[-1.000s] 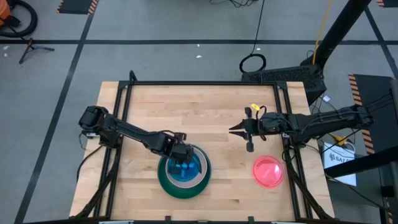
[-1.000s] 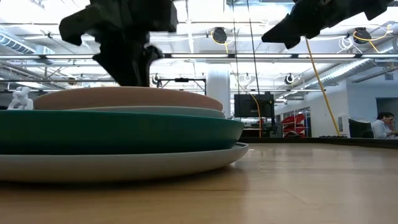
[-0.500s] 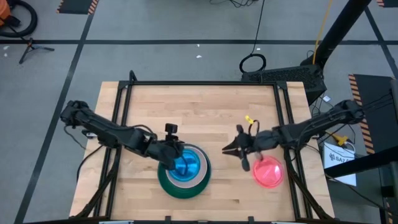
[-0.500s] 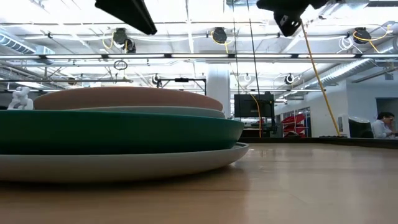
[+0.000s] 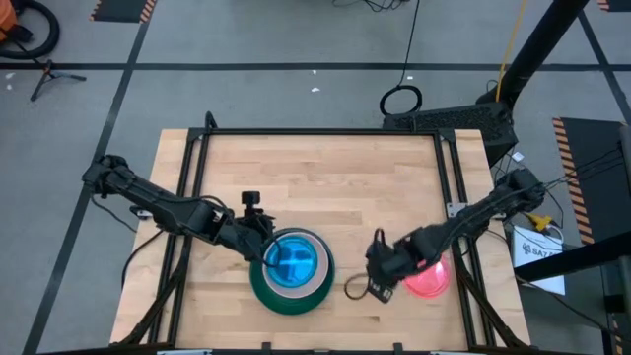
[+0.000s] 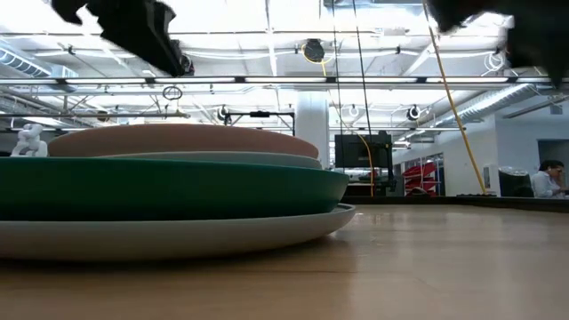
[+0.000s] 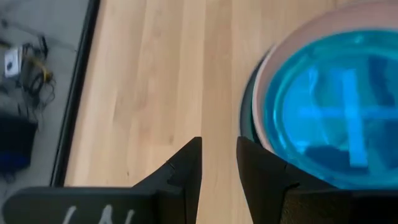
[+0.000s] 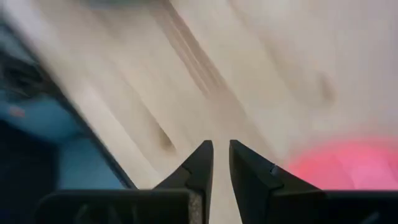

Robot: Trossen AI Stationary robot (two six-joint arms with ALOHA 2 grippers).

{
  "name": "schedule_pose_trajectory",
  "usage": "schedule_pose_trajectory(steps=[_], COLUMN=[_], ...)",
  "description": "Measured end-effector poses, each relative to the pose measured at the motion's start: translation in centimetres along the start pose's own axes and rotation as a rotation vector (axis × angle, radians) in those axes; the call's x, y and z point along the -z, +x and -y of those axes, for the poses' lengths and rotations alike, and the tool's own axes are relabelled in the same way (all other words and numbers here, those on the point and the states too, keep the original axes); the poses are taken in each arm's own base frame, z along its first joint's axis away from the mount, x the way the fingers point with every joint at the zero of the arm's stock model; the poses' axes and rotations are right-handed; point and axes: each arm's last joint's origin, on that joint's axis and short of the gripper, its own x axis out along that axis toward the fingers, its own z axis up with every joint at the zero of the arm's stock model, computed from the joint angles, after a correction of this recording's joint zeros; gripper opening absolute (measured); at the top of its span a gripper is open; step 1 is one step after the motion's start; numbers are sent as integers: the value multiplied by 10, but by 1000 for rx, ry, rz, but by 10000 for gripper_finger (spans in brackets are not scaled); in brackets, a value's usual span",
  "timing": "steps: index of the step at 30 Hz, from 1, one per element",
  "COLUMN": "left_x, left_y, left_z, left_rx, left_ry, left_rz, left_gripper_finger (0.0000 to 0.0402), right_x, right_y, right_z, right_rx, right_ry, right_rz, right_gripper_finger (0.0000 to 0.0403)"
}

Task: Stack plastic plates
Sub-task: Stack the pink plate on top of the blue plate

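Observation:
A stack of plates stands on the table's near middle. The small translucent cyan plate point(image 5: 293, 260) point(image 7: 336, 106) lies on top of the salmon-pink plate point(image 6: 178, 140). Under them are a pale plate, the dark green plate point(image 5: 266, 292) point(image 6: 169, 188) and, at the bottom, the grey plate point(image 6: 178, 236). The pink-red plate point(image 5: 434, 279) point(image 8: 348, 168) lies alone on the wood to the right. My left gripper point(image 5: 258, 234) point(image 7: 219, 146) hovers off the stack's far-left rim, open by a narrow gap. My right gripper point(image 5: 367, 288) point(image 8: 221, 149) is slightly open, just left of the pink-red plate.
Black frame rails run along the table's left, right and far edges point(image 5: 320, 131). Bare wood fills the far half and the strip between the stack and the pink-red plate. Cables and boxes sit beyond the right edge. A person point(image 6: 549, 178) sits far off in the room.
My left gripper has drawn back from above the cyan plate toward the table's left edge, and the cyan plate stays lying on top of the stack. My right gripper has swung from the table's right middle toward the near edge, ending beside the pink-red plate's left rim.

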Motion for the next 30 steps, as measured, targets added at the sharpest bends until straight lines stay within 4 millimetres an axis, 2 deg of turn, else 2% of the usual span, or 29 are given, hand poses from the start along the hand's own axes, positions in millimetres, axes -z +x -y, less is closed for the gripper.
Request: schedule_pose_trajectory(steps=[5,10,19,25,30], left_x=[5,5,7,8,9], left_y=[0,0,-1,-5,-8], left_z=[0,0,1,7,12], left_rx=[-6,-6,-5,6,21], left_ry=[-28,-26,-45,-49,-33], left_rz=[-41,-43,-55,-57,-47], left_gripper_finger=[108,108,108,108,108], right_x=[19,25,20,17,14], right_y=[27,42,71,97,107], right_z=[0,8,14,18,20], right_rx=[151,310,457,542,575], right_ry=[176,248,239,211,178], right_rz=[-95,-152,-185,-203,-222], right_gripper_finger=[49,73,121,118,98])
